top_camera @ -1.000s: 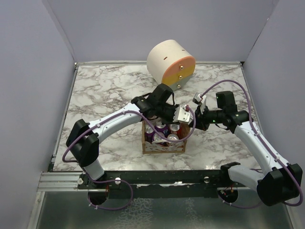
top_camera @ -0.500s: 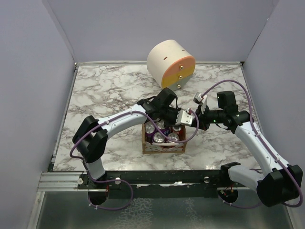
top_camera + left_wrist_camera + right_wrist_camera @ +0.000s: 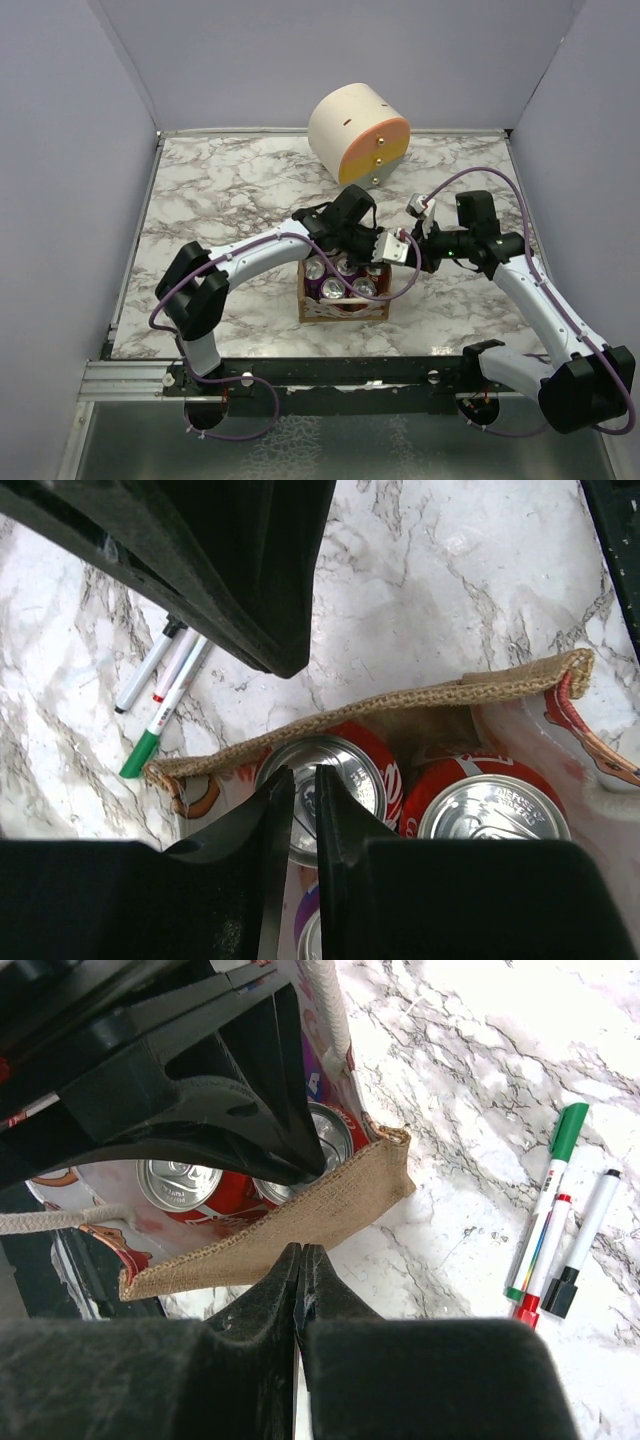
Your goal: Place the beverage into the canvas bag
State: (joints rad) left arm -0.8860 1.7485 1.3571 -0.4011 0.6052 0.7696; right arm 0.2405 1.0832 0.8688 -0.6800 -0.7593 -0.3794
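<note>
The canvas bag [image 3: 340, 308] stands open at the table's near middle with several beverage cans [image 3: 333, 288] upright inside. In the left wrist view its burlap rim [image 3: 400, 705] frames two red cans [image 3: 490, 815]. My left gripper [image 3: 305, 775] hangs just above one red can's lid [image 3: 355, 770], open by only a narrow slit, with nothing between its fingers. From above, that left gripper [image 3: 362, 258] sits over the bag's far side. My right gripper [image 3: 300, 1250] is shut beside the bag's outer wall [image 3: 290, 1222]; only thin white fibres show at its seam. It [image 3: 408, 252] is at the bag's far right corner.
A cream-and-orange round drawer box [image 3: 360, 135] stands at the back. Three marker pens [image 3: 555, 1215] lie on the marble beyond the bag, also seen in the left wrist view as pens [image 3: 160, 705]. White rope handles [image 3: 325, 1000] hang at the bag's rim. Side walls enclose the table.
My left arm has come down a little over the bag, and its fingers have closed from a wider gap to a slit. The right arm has stayed put.
</note>
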